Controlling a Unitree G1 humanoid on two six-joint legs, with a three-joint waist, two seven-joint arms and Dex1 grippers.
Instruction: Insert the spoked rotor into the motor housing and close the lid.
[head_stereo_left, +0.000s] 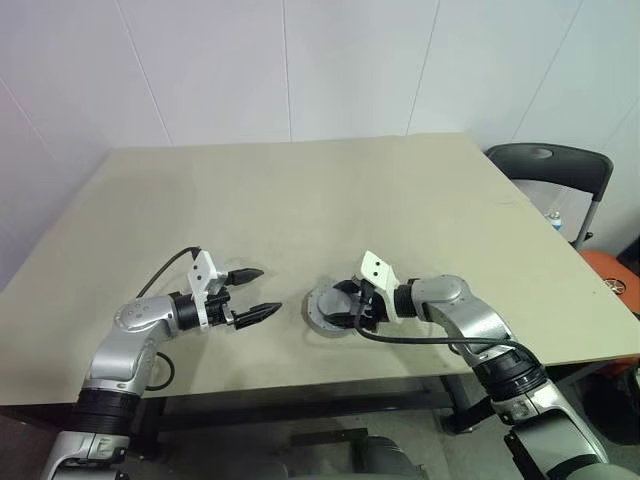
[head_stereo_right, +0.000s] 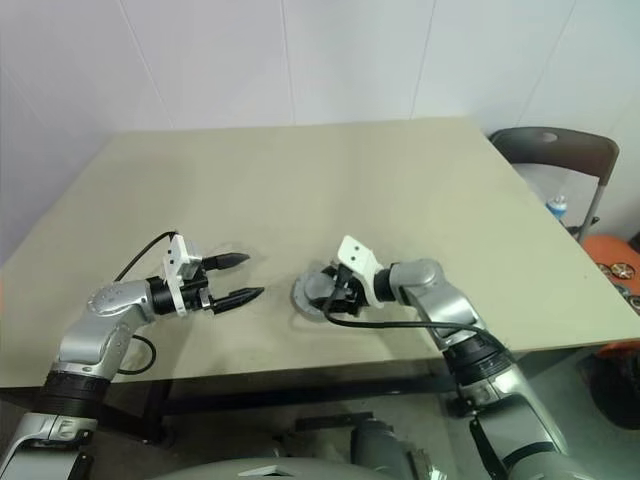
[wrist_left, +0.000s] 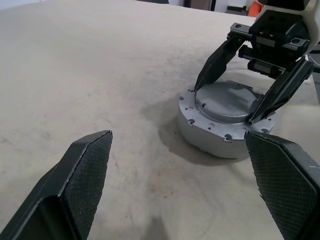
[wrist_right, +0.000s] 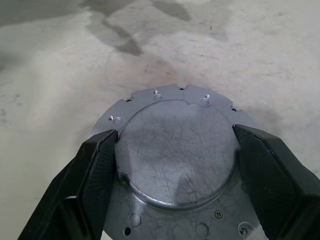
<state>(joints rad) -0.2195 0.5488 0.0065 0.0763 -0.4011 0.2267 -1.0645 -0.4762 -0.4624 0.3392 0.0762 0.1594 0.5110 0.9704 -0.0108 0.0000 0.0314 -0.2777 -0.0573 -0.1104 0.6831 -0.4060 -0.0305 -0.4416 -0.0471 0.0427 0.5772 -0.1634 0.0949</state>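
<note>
Table is a big beige slab with a matte top, kind of scuffed and smudgy up close, with faint dark marks around the work spot. It sits against a plain white panelled wall. Off the far right corner there's a dark folding chair, and something orange on the floor just past the table's right edge.

The motor housing sits flat on the table near the front edge, a bit right of centre. It's a round grey metal puck with small holes and notches around its flange. The lid is down on it, showing as a raised round scratched metal plate on top.

The right gripper comes in from the right and angles down over the housing. Its black fingers are spread wide, one on each side of the raised lid plate, tips right at its edge; can't tell if they actually press on it.

The left gripper hangs above the table to the left of the housing, pointing toward it, fingers wide apart with nothing between them.
</note>
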